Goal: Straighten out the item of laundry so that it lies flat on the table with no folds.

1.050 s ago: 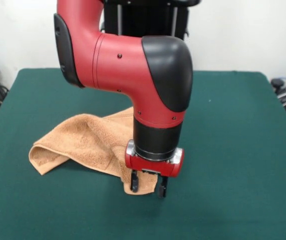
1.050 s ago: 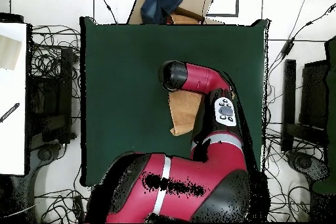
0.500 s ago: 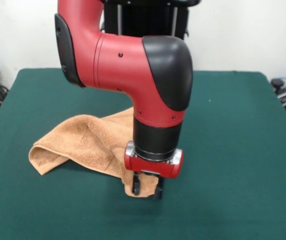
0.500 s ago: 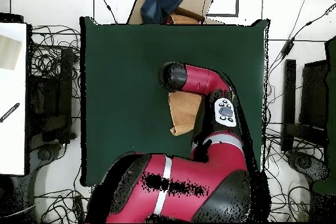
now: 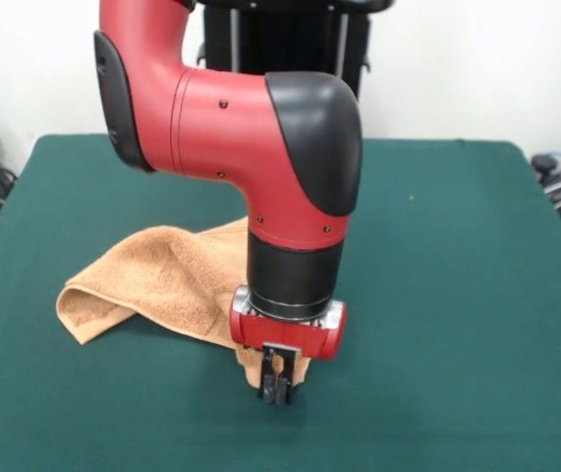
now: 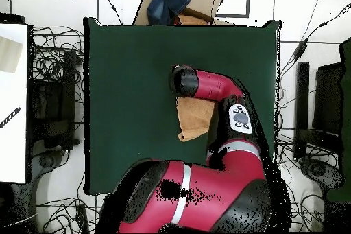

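A peach-orange towel (image 5: pixel 167 280) lies crumpled and folded over on the dark green table (image 5: pixel 457 295), left of centre in the front view. Its near corner sits under my wrist. My gripper (image 5: pixel 276 385) has come down at that corner and its fingers are pinched together on the towel's edge. From overhead, the towel (image 6: pixel 193 118) shows as a small orange patch partly covered by my arm, and the gripper itself is hidden under the wrist.
Cardboard boxes with a dark blue cloth (image 6: pixel 177 1) stand just beyond the table's far edge in the overhead view. Cables and equipment crowd the floor around the table on both sides.
The fingers, spread either side of the towel's corner a second ago, have closed on it. The wrist has shifted slightly left in the front view.
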You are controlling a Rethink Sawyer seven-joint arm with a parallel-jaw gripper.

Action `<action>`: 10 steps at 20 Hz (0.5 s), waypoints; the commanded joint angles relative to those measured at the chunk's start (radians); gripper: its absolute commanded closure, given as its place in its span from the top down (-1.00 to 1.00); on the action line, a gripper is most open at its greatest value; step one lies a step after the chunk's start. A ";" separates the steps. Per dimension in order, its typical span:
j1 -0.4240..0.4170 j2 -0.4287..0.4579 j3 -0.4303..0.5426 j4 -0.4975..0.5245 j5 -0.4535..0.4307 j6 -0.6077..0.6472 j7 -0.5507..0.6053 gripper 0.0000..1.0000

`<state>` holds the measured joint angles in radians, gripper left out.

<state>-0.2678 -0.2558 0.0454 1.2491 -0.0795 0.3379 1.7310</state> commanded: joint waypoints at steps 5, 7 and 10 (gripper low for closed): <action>-0.015 0.040 0.120 0.078 -0.058 0.028 0.010 -1.00; -0.019 0.038 0.126 0.081 -0.055 0.036 0.010 -1.00; -0.014 0.031 0.126 0.089 -0.053 0.037 0.016 -1.00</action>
<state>-0.2769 -0.2554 0.0652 1.2515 -0.0939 0.3291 1.7310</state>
